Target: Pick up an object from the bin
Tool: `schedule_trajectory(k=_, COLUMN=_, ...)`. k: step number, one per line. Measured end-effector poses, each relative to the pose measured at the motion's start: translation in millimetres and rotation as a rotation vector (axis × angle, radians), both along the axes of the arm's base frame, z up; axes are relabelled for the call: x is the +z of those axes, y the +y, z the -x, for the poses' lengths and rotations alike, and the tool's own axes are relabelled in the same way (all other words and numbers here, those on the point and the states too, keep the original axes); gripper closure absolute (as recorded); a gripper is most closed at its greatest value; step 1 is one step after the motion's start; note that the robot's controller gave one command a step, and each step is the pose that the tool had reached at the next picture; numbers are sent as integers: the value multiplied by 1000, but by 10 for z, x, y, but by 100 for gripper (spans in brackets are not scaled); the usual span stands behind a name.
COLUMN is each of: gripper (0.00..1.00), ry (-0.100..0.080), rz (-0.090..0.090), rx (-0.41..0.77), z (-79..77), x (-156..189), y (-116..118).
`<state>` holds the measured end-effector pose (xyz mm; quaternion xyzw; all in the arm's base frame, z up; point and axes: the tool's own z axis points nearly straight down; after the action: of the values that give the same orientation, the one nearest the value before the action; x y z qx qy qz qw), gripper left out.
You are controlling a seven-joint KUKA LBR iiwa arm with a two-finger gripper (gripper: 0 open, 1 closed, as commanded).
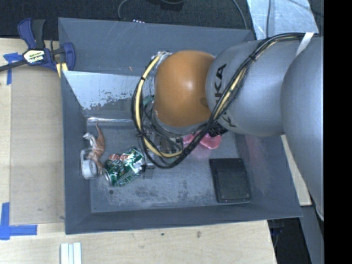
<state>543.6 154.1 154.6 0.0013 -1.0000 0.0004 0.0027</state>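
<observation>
Crumpled green can (125,166) on the bin floor, left of centre; gripper (159,146) just beside it.
Camera view: the can, green with white and red patches, lies low and left of the middle of the grey bin (165,202). The gripper hangs under the orange cover (181,87) of the arm (264,87), with cables looped round it. Its dark lower end sits just right of and above the wrapper; contact or a small gap, cannot tell. Whether its grasp is spread or closed cannot be made out, as cover and cables hide it. A pink thing (209,142) peeks out just right of the gripper, partly under the arm. A black flat block (231,179) lies further right, well apart from the can. A silver-grey roll (88,166) and a brown curled scrap (98,144) lie just left of the can, near the left wall.
</observation>
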Motion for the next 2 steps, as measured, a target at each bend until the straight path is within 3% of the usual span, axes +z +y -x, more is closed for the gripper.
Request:
schedule_trajectory(k=1, gripper=0, ry=-8, rz=-2, rx=-2, z=-20, x=47, y=-6)
schedule_trajectory(k=2, gripper=0, ry=-9, rz=-2, rx=44, z=-70, x=-562, y=80)
